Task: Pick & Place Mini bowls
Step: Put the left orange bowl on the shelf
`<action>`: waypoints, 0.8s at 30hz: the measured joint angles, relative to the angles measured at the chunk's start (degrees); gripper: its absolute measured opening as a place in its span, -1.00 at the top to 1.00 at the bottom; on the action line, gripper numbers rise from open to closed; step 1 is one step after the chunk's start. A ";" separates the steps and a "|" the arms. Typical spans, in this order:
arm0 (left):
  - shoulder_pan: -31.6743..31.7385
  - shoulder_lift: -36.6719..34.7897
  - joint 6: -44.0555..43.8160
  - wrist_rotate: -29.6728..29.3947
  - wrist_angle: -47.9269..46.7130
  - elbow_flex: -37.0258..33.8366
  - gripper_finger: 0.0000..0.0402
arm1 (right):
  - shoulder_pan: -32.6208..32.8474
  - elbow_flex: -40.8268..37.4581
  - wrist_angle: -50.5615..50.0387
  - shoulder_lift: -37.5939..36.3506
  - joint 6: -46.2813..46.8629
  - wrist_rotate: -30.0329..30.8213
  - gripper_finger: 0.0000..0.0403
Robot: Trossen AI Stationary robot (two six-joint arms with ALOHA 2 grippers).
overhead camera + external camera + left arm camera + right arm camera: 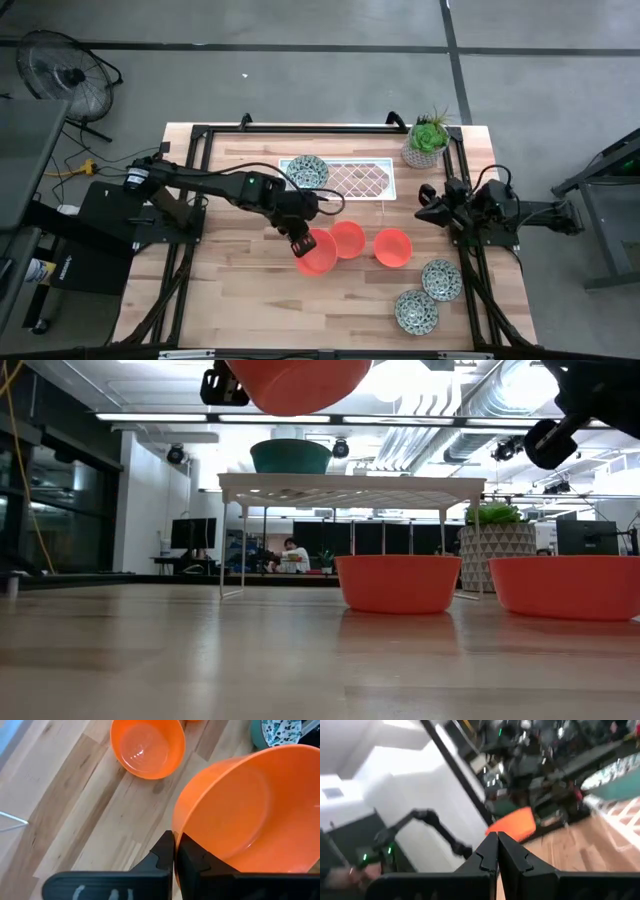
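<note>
My left gripper (301,246) is shut on one orange bowl (318,253), which hangs high above the table in the low view (299,384). Two more orange bowls (347,240) (393,247) rest on their bases mid-table. One mosaic bowl (305,171) sits on top of the white wire rack (362,180). Two other mosaic bowls (440,279) (415,311) stand near the table's right near corner. My right gripper (424,206) hovers shut at the right side, touching nothing. My left gripper pinches the orange bowl's rim (176,831), one finger (162,857) outside the wall and the other (196,860) inside. The bowl (250,810) is lifted clear of the table and tilted, its opening turned partly sideways.
A pale pot with a green plant (426,142) stands at the far right corner beside the rack. The rack's legs (232,540) stand on the far half of the table. Bare wood lies on the near left part (230,300).
</note>
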 joint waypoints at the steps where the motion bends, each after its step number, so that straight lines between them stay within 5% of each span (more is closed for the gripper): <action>1: 0.08 0.00 0.00 0.57 0.04 0.00 1.00 | 0.00 1.37 -1.70 1.10 -0.85 -0.50 1.00; 13: 1.44 0.00 0.35 4.04 -2.37 0.00 1.00 | 0.67 37.33 -36.09 31.40 -28.23 -4.62 1.00; 19: 1.42 0.00 0.60 4.33 -5.19 0.00 1.00 | 6.68 53.53 -42.90 49.30 -44.42 -4.67 0.99; 24: 1.42 0.00 1.29 3.37 -8.69 0.00 1.00 | 13.11 64.55 -48.33 62.14 -53.07 -0.67 0.78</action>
